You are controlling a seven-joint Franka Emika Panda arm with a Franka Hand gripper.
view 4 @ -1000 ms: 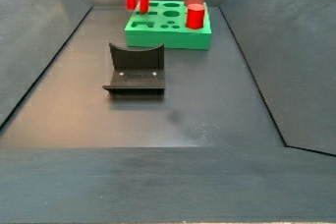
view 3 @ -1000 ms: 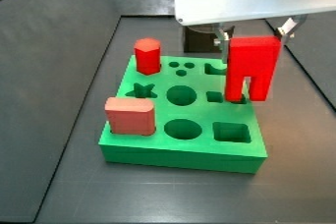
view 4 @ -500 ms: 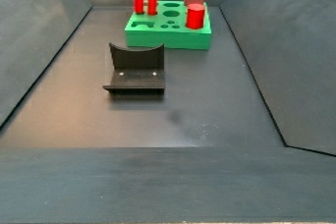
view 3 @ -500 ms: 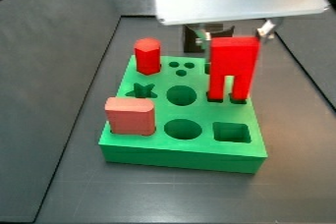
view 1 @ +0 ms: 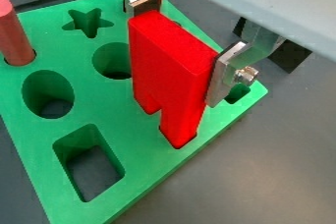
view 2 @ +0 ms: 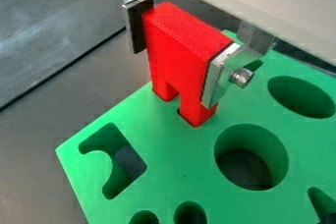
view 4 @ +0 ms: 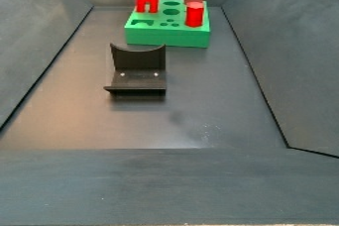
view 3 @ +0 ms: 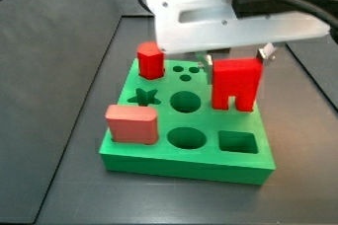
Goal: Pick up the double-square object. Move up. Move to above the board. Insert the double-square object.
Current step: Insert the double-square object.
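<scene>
Robot gripper [view 1: 184, 39] is clamped on the red block [view 1: 171, 79], one silver finger [view 1: 230, 73] pressed to each side, seen in both wrist views; the block stands upright w/ its two legs pointing down, directly over the green board [view 1: 125, 169]; in a wrist view its front leg tip sits inside a cut-out, below the board's top face. In a side view the gripper [view 3: 232, 56] hangs over the board's [view 3: 185, 155] far right part, block's legs partly in the holes there. Board top shows a star hole [view 3: 146, 97], round holes and a square hole [view 3: 238, 142]; a red hexagonal peg [view 3: 150, 59] stands at its far left corner; a salmon-pink oblong block [view 3: 130, 123] sits at the near left corner. From the other side, the board [view 4: 169, 30] lies at the far end of the dark worktop [view 4: 185, 121]; a dark L-shaped fixture [view 4: 137, 70] stands nearer, well apart from the board.
</scene>
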